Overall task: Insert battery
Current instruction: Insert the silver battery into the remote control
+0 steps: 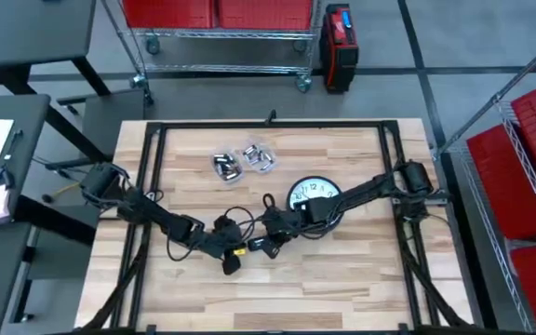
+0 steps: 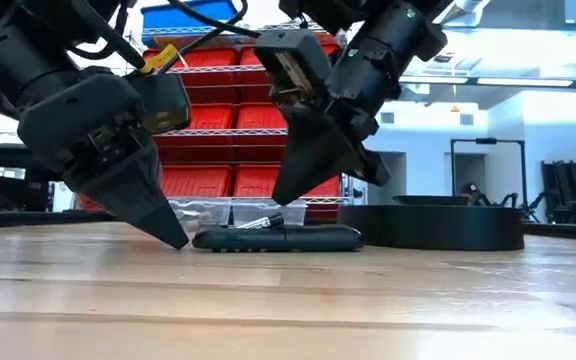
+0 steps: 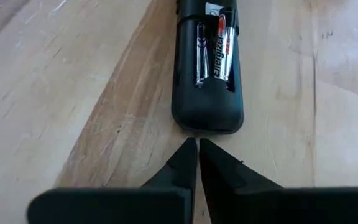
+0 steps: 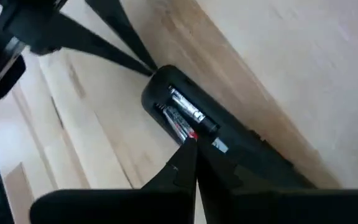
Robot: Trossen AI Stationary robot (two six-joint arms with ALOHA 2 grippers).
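A black remote control lies flat on the wooden table, back up, with its battery bay open. Two batteries lie side by side in the bay; one battery seems to stand up a little at one end. My left gripper is shut, its tips down at the table just off the remote's rounded end. My right gripper is shut too and points down over the bay, its tips at the red-marked battery. In the high view the two grippers meet near the table's middle, left and right. My left gripper's shut tips stand at the remote's rounded end, slanting down from the left; whether they touch it I cannot tell. My right gripper's shut tips come from above onto the battery in the bay; the low view shows a thin gap, so whether they touch cannot be told.
A round black wall clock lies face up just right of the grippers. Two clear bags of batteries lie toward the far edge. Cables loop around both wrists. Bare wood stretches along the near edge.
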